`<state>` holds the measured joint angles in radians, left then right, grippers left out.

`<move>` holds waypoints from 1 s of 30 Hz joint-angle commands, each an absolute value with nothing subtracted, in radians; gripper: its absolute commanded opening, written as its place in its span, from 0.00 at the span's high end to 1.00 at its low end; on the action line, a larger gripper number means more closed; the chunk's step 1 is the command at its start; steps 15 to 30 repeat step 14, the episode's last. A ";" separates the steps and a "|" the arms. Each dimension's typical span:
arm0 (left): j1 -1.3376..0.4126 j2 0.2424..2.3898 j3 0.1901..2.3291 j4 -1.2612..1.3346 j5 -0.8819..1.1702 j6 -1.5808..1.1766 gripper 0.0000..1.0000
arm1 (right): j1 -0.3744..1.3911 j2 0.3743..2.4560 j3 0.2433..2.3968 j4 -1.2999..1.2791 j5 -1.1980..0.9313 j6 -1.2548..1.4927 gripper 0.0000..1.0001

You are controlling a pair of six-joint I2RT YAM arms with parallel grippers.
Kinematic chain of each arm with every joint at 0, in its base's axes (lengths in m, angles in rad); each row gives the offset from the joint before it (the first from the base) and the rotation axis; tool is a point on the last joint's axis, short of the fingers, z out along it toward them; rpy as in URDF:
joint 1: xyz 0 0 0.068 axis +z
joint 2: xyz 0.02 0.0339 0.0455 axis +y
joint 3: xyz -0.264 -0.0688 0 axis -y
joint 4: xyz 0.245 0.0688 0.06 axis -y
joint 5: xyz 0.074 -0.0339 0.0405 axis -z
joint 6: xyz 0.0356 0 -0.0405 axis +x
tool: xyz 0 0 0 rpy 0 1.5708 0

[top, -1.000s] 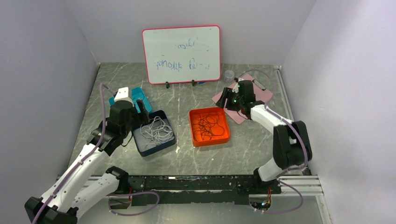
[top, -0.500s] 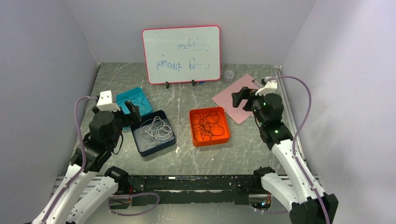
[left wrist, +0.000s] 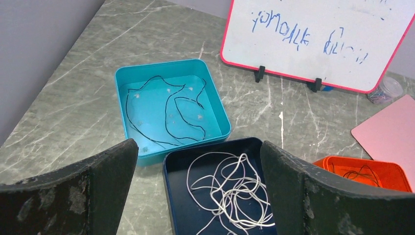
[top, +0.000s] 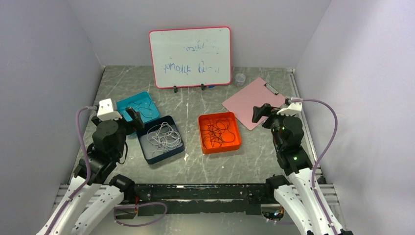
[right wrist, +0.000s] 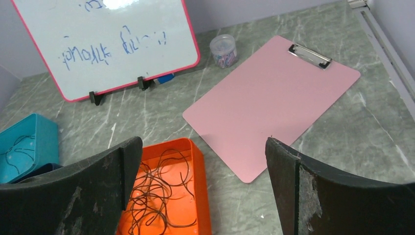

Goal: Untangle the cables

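- The left gripper point(left wrist: 198, 147) hangs over the left side of the table point(top: 195, 105). Its jaws are spread wide and there's nothing between them.
- Same deal on the other side: the right gripper point(right wrist: 204, 142) sits above the near edge of the pink clipboard point(right wrist: 271, 103), wide open and holding nothing.
- The white cables point(left wrist: 230, 196) are a loose heap of loops inside the navy tray point(top: 167, 156), right under and just ahead of the left gripper's fingers.
- The black cables point(right wrist: 156, 196) are a messier tangle in the orange tray point(top: 220, 148). That tray is mid-table between the two arms, apart from the navy one.
- One thin dark cable point(left wrist: 171, 117) lies in a wavy loop on the floor of the teal tray point(left wrist: 166, 63), just behind and to the left of the navy tray. It looks like a single strand, but it could be two; it's too fine to be sure.
- All the cables are in trays, and neither arm is touching any of them.
- At the back a whiteboard point(top: 191, 54) with a red frame stands on two small black feet (blue scribble on it, not readable).
- A small clear jar point(right wrist: 223, 49) with colourful bits inside sits near the board's right corner, close to the clipboard.
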<state>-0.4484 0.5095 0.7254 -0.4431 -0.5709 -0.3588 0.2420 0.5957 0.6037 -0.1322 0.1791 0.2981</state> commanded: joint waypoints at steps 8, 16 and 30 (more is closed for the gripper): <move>-0.443 0.519 0.735 -0.450 -0.616 -0.394 0.00 | 0.242 0.583 0.590 -0.127 0.198 0.288 0.00; -0.443 0.518 0.737 -0.451 -0.619 -0.396 0.00 | 0.242 0.581 0.589 -0.113 0.201 0.287 0.00; -0.443 0.518 0.737 -0.451 -0.619 -0.396 0.00 | 0.242 0.581 0.589 -0.113 0.201 0.287 0.00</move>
